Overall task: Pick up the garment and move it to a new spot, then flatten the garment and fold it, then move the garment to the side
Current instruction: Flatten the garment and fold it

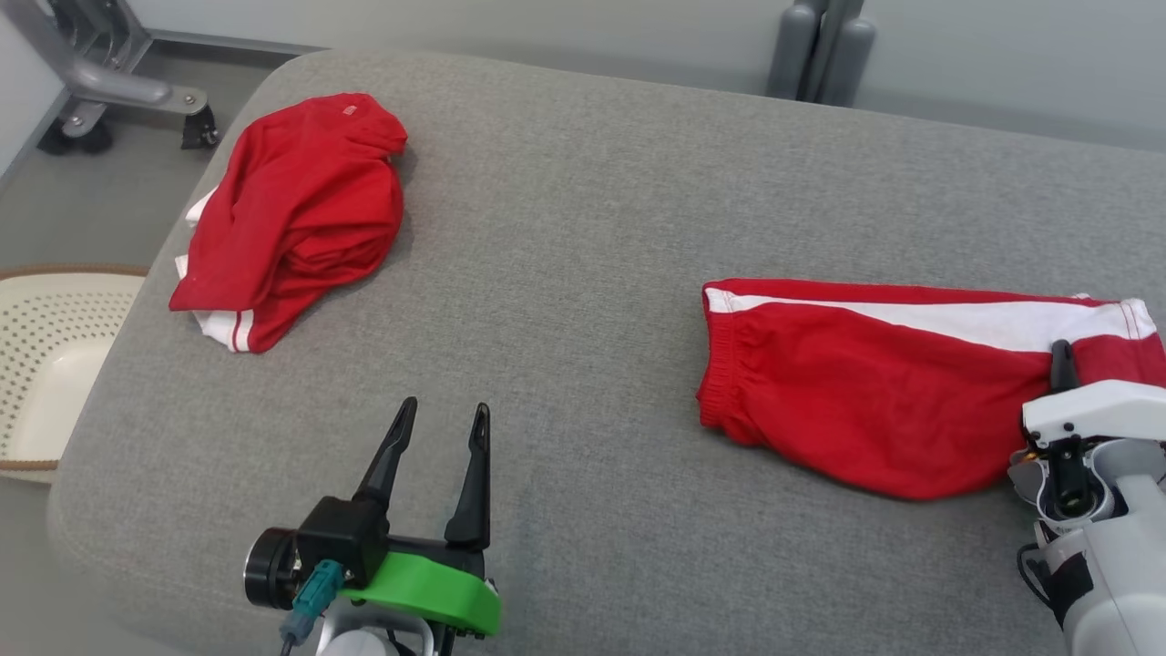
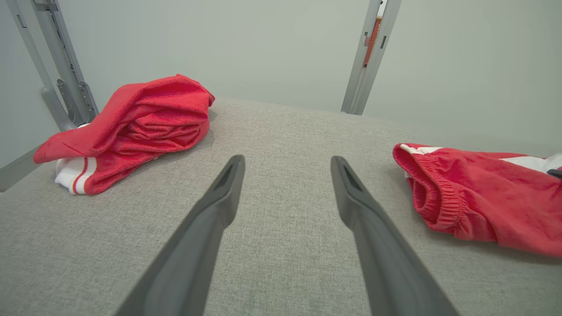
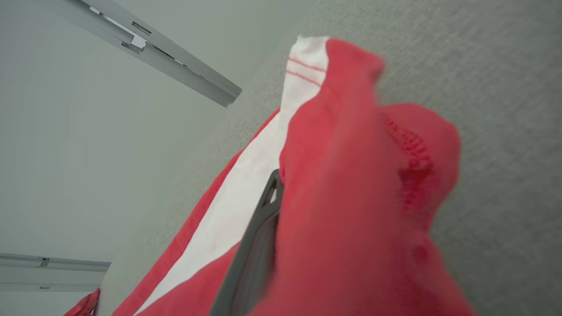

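1. A grey fabric-covered tabletop (image 1: 583,273) carried two red garments, well apart from each other.
2. The red shorts (image 1: 865,401), with a white side stripe and a gathered elastic waistband, lay flattened at the robot's right, the waistband end pointing toward the middle of the tabletop.
3. The right claw (image 1: 1061,360) was clenched on the hem end of the red shorts. In the right wrist view one dark finger (image 3: 259,228) showed against the white stripe, while bunched red cloth draped over and hid the other.
4. The left claw (image 1: 445,405) was released, its two fingers spread wide and holding nothing, low over bare tabletop near the front edge.
5. A second red garment (image 1: 301,210) with white trim sat crumpled in a heap near the far left corner.
6. A cream perforated basket (image 1: 55,364) stood on the floor beside the tabletop's left edge.
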{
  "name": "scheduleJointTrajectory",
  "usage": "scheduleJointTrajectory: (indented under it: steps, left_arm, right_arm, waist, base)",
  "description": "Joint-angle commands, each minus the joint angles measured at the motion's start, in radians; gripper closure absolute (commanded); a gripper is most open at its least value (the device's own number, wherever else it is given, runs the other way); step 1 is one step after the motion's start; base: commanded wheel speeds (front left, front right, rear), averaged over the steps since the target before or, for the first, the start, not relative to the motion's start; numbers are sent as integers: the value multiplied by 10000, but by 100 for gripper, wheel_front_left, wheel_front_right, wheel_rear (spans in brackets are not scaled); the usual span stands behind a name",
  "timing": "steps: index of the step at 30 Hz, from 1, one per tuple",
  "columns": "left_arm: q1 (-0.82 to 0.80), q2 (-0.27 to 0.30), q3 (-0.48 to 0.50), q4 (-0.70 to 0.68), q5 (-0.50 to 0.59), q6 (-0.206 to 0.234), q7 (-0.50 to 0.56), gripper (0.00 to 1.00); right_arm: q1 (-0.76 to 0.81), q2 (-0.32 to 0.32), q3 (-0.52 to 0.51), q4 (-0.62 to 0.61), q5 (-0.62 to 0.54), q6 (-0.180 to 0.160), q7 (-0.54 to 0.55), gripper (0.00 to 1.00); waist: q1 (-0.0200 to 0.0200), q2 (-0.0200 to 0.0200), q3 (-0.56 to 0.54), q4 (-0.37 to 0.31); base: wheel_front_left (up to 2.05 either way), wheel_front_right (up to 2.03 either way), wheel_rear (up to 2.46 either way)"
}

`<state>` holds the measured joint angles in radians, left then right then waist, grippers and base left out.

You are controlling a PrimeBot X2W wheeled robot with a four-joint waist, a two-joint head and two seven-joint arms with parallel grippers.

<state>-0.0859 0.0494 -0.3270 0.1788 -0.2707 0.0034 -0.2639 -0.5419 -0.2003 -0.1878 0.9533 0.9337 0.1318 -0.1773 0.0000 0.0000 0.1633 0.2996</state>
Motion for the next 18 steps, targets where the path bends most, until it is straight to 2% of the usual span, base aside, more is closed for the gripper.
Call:
scheduleJointTrajectory:
  steps: [1,10,18]
  left_arm:
    - [153,25,73,-37,33,-51,-6,0]
    - [285,25,382,-86,150,-202,-6,0]
    - [190,27,250,111,188,-317,-6,0]
  right_arm:
    - [285,-19,-66,121,-197,-19,-204,100]
    - [457,-18,-441,357,-1736,-19,-825,100]
    - [27,309,-630,176,-3455,-17,-882,100]
  waist:
    - [0,0,-458,-660]
    - [0,0,-684,-1625]
    - [0,0,-913,-1503]
  base:
    - [0,0,0]
    - [0,0,0]
    - [0,0,0]
